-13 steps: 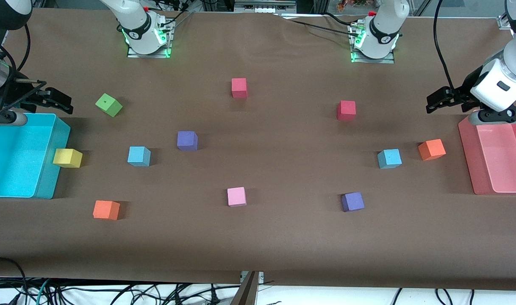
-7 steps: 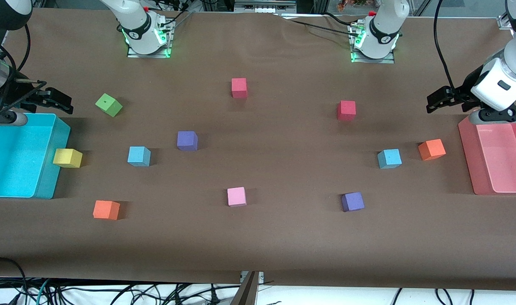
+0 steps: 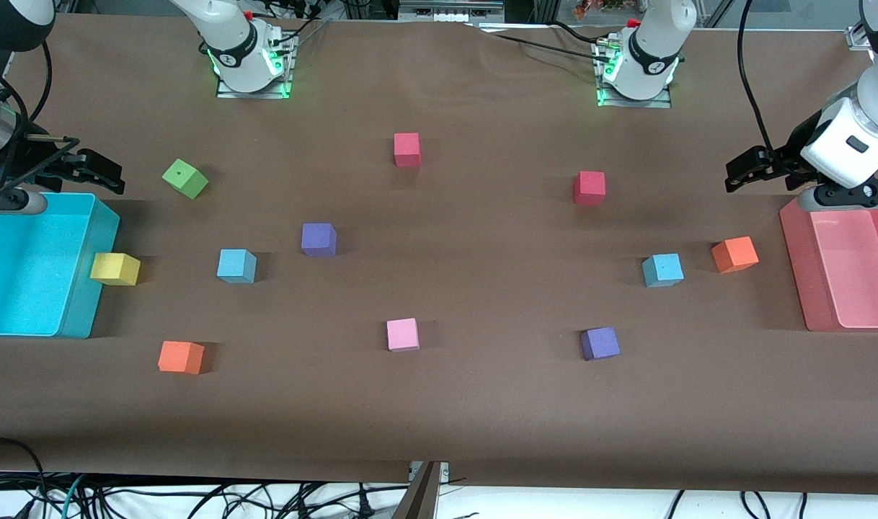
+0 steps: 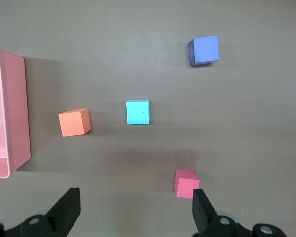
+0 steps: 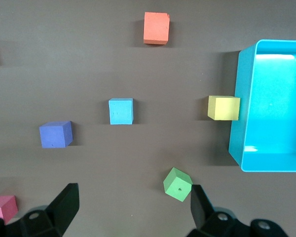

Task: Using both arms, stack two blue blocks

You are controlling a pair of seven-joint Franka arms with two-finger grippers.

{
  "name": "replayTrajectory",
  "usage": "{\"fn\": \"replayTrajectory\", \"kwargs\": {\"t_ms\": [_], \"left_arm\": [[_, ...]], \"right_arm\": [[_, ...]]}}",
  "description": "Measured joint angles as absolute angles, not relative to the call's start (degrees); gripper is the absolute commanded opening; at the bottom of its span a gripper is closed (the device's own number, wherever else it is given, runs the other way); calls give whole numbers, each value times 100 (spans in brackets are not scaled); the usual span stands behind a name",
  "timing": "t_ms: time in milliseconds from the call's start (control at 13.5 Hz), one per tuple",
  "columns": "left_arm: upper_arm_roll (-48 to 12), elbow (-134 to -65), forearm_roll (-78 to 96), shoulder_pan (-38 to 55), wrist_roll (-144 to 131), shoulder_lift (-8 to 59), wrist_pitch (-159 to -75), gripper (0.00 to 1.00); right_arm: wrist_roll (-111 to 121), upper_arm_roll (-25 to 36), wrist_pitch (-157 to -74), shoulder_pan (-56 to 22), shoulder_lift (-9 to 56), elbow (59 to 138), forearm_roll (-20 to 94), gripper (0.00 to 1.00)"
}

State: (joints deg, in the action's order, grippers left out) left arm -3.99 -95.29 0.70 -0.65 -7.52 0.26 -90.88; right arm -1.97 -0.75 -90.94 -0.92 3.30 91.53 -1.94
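Two light-blue blocks sit on the brown table. One blue block (image 3: 236, 265) (image 5: 121, 110) is toward the right arm's end, beside a purple cube. The second blue block (image 3: 662, 269) (image 4: 138, 112) is toward the left arm's end, beside an orange cube. My left gripper (image 3: 736, 173) (image 4: 135, 206) hangs open and empty over the table by the pink bin's corner. Over the table by the cyan bin's corner, my right gripper (image 3: 104, 173) (image 5: 133, 203) is open too, holding nothing. Both grippers are well apart from the blocks.
A cyan bin (image 3: 86, 288) and a pink bin (image 3: 796, 267) stand at the table's two ends. Scattered cubes: green (image 3: 185, 178), yellow (image 3: 114, 268), two purple (image 3: 318, 238) (image 3: 600, 343), two orange (image 3: 181, 357) (image 3: 734, 254), two red (image 3: 406, 149) (image 3: 589, 187), pink (image 3: 402, 334).
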Motion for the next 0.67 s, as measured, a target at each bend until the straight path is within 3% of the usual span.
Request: {"fn": "replayTrajectory", "kwargs": {"t_ms": [669], "left_arm": [[-399,-9528,70,-65,-752,7,-9088,100]], "right_arm": [[-197,-75,-9096,-92,402,9171,-194,100]]}}
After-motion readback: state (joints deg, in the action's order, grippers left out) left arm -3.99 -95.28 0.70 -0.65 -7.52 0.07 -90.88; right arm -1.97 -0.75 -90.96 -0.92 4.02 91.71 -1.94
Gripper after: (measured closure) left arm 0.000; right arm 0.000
